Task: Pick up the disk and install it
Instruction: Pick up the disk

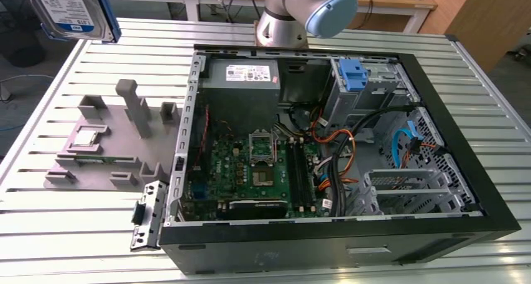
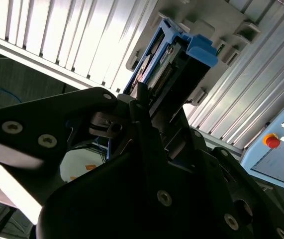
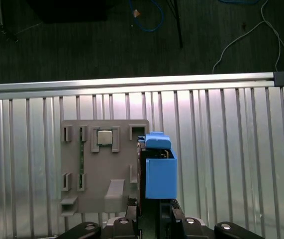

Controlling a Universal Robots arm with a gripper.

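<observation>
The fingers (image 2: 144,124) are closed narrow on the disk (image 1: 71,10), gripping it by one end. It hangs in the air past the fingertips, above the bench (image 3: 221,149) and just beside the grey fixture (image 3: 102,174) there, well apart from the open computer case (image 1: 464,153). The main risk, as I judge it, is the hold itself: the drive is pinched at one end only, with most of its length and its blue carrier cantilevered out beyond the fingers, so a quick swing could make it pivot or slip. A second risk is the case. The drive bay with the blue bracket (image 1: 352,76) sits far from the fingers behind a tall wall, and orange cables (image 1: 342,141) lie close to it, so a tilted carrier could catch on the wall, snag a wire or jam on entry. The disk's long axis runs straight out from the fingers — roughly up and down, slightly tilted in the exterior view. The carrier's tab end is farthest from the fingers, and the labelled face is turned sideways, not toward the bench.
</observation>
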